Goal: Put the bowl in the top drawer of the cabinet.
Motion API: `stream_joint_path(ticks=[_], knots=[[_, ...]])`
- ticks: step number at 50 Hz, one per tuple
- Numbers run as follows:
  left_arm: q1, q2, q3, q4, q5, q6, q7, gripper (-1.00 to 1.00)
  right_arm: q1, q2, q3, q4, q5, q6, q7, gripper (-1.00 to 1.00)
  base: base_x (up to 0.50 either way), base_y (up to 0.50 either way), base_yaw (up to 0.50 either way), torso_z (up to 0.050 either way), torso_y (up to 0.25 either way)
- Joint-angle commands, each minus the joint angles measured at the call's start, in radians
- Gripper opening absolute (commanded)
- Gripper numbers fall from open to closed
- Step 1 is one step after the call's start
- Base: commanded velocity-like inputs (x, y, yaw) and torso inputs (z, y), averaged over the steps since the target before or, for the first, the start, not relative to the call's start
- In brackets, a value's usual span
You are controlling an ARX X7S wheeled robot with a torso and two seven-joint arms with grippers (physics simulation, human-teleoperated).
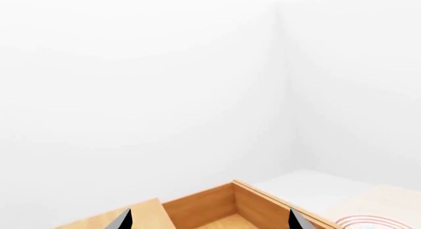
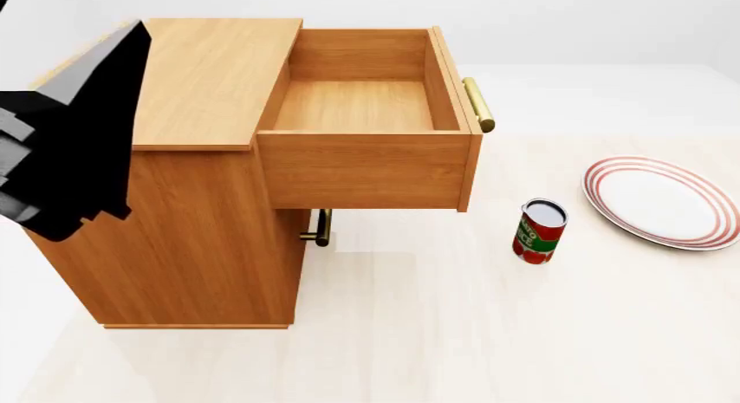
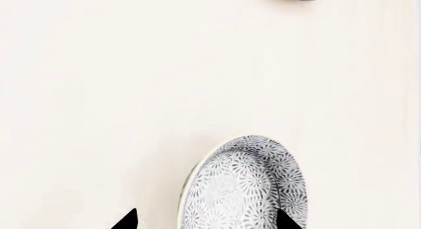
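The right gripper (image 3: 205, 220), fingers spread apart, straddles the speckled bowl (image 3: 245, 187) with bare pale floor (image 3: 131, 91) all round.

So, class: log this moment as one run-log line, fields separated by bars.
top drawer: open, empty | bowl: on floor, between right hand fingertips, grasp unclear | left hand: open left of drawer | can, plate: on floor

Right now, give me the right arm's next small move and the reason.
Probably ease the right gripper down around the bowl and close. The bowl sits between the spread fingertips, seemingly ungripped, on the surface, while the top drawer already stands open and empty.
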Motion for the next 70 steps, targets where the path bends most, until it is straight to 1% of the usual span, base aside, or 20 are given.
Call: stream_joint_path(ticks=[1, 10, 18, 19, 21, 26, 30, 34, 38, 41, 44, 48, 53, 56, 59, 61, 66, 70], knots=[[0.025, 0.002, -0.012, 0.008, 0.007, 0.002, 0.004, 1.00, -0.095, -0.035, -0.079, 0.067, 0.040, -0.115, 0.093, 1.00, 0.00, 0.00, 0.00, 0.000, 0.000], [0.045, 0.008, -0.021, 0.006, 0.025, -0.004, 0.016, 1.00, -0.167, -0.112, -0.118, 0.143, 0.070, -0.188, 0.152, 1.00, 0.00, 0.00, 0.00, 0.000, 0.000], [0.057, 0.014, -0.022, 0.005, 0.041, -0.007, 0.026, 1.00, -0.213, -0.241, -0.119, 0.207, 0.140, -0.181, 0.249, 1.00, 0.00, 0.00, 0.00, 0.000, 0.000], [0.057, 0.013, -0.021, 0.004, 0.042, -0.007, 0.026, 1.00, -0.213, -0.248, -0.118, 0.210, 0.144, -0.177, 0.253, -1.00, 0.00, 0.00, 0.00, 0.000, 0.000], [0.057, 0.013, -0.020, 0.004, 0.043, -0.007, 0.026, 1.00, -0.211, -0.237, -0.120, 0.207, 0.135, -0.177, 0.243, -1.00, 0.00, 0.00, 0.00, 0.000, 0.000], [0.055, 0.013, -0.015, 0.002, 0.049, -0.007, 0.030, 1.00, -0.190, -0.154, -0.127, 0.176, 0.073, -0.180, 0.181, -1.00, 0.00, 0.00, 0.00, 0.000, 0.000], [0.053, 0.013, -0.013, 0.001, 0.052, -0.006, 0.034, 1.00, -0.158, -0.099, -0.117, 0.140, 0.037, -0.149, 0.145, -1.00, 0.00, 0.00, 0.00, 0.000, 0.000], [0.034, 0.008, 0.002, -0.006, 0.051, -0.004, 0.032, 1.00, -0.099, -0.043, -0.082, 0.076, -0.005, -0.062, 0.108, -1.00, 0.00, 0.00, 0.00, 0.000, 0.000], [0.013, -0.004, 0.011, -0.011, 0.046, -0.002, 0.032, 1.00, -0.021, 0.014, -0.014, -0.009, -0.072, 0.069, 0.042, -1.00, 0.00, 0.00, 0.00, 0.000, 0.000], [0.006, -0.008, 0.012, -0.011, 0.044, 0.000, 0.031, 1.00, 0.028, 0.017, 0.037, -0.045, -0.108, 0.150, 0.001, -1.00, 0.00, 0.00, 0.00, 0.000, 0.000], [0.006, -0.016, 0.006, -0.008, 0.034, 0.006, 0.028, 1.00, 0.085, 0.017, 0.096, -0.094, -0.169, 0.248, -0.075, -1.00, 0.00, 0.00, 0.00, 0.000, 0.000], [0.009, -0.023, -0.006, -0.003, 0.024, 0.012, 0.028, 1.00, 0.144, 0.017, 0.158, -0.175, -0.307, 0.367, -0.234, -1.00, 0.00, 0.00, 0.00, 0.000, 0.000], [0.029, -0.026, -0.031, 0.008, 0.013, 0.018, 0.031, 1.00, 0.178, 0.017, 0.196, -0.260, -0.508, 0.430, -0.447, -1.00, 0.00, 0.00, 0.00, 0.000, 0.000], [0.051, -0.040, -0.067, 0.021, -0.016, 0.028, 0.025, 1.00, 0.191, 0.016, 0.210, -0.312, -0.672, 0.438, -0.621, -1.00, 0.00, 0.00, 0.00, 0.000, 0.000], [0.064, -0.056, -0.099, 0.028, -0.045, 0.039, 0.018, 1.00, 0.209, -0.017, 0.212, -0.321, -0.814, 0.441, -0.767, -1.00, 0.00, 0.00, 0.00, 0.000, 0.000], [0.071, -0.066, -0.128, 0.035, -0.067, 0.050, 0.014, 1.00, 0.228, -0.056, 0.204, -0.318, -0.883, 0.452, -0.836, -1.00, 0.00, 0.00, 0.00, 0.000, 0.005], [0.102, -0.078, -0.217, 0.050, -0.119, 0.072, 0.005, 1.00, 0.263, -0.245, 0.179, -0.275, -0.943, 0.509, -0.878, -1.00, 0.00, 0.00, 0.00, 0.000, 0.000], [0.122, -0.080, -0.271, 0.061, -0.144, 0.078, 0.001, 1.00, 0.285, -0.374, 0.159, -0.206, -0.957, 0.494, -0.897, -1.00, 0.00, 0.00, 0.00, 0.000, 0.000]])
